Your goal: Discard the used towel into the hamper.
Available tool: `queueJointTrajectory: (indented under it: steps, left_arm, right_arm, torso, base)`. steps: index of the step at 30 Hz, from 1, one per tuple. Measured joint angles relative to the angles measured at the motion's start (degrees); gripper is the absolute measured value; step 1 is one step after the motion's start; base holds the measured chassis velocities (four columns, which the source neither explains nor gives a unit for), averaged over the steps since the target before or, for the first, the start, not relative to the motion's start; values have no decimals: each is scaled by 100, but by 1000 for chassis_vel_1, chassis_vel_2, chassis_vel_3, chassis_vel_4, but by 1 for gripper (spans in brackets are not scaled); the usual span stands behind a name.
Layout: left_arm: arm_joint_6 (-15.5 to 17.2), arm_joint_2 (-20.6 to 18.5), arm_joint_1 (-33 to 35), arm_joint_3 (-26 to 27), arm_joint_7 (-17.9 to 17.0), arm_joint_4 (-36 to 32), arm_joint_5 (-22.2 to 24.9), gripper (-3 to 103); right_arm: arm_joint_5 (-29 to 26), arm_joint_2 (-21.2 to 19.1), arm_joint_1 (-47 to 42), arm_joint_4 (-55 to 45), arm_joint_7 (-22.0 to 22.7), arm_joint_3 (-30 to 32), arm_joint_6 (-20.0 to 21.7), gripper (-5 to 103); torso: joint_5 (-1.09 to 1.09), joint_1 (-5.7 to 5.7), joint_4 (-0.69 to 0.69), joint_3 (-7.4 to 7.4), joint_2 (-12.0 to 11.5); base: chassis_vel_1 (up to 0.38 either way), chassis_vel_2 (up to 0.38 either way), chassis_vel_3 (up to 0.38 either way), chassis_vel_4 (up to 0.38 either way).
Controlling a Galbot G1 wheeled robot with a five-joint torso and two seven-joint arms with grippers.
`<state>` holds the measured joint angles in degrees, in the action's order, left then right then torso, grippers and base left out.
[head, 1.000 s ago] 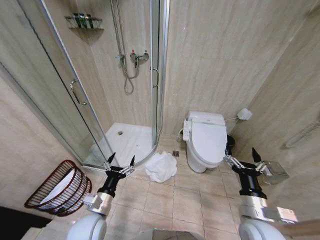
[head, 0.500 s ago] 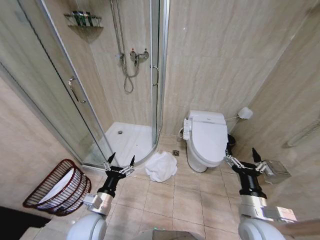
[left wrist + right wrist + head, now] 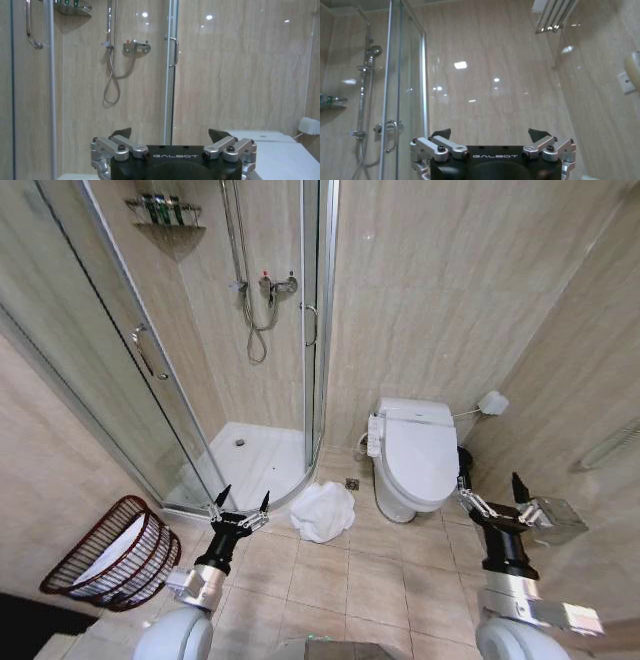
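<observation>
One towel (image 3: 322, 512) crumpled on the floor by the toilet (image 3: 412, 460), one hamper (image 3: 110, 555) off to my left. My left gripper (image 3: 241, 504) and right gripper (image 3: 492, 494) both gape wide, empty.

dim wrist views, ceiling-light glare on tiles, perhaps soft

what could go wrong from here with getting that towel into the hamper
The towel lies crumpled on the floor right against the shower's curved sill, so a reaching pincer might knock the sill or glass door. Both the left pincer and right pincer are open and hold nothing. The hamper leans tilted by the wall, so a dropped towel might miss it or tip it.
</observation>
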<state>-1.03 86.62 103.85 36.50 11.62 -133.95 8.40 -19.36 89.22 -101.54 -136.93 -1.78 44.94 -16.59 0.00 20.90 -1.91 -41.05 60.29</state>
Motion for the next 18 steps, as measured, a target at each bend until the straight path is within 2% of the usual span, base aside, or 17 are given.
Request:
queueJointTrajectory:
  steps: [6,18]
  left_arm:
    - [0,0,0,0,0,0,0,100]
    - [0,0,0,0,0,0,0,100]
  right_arm:
    - [34,-28,39,0,136,6,-11,100]
    - [-55,-86,34,-79,-17,86,-27,100]
  torso:
    - [0,-80,0,95,-176]
    - [0,-233,0,298,-529]
  base:
    - [0,0,0,0]
    - [0,0,0,0]
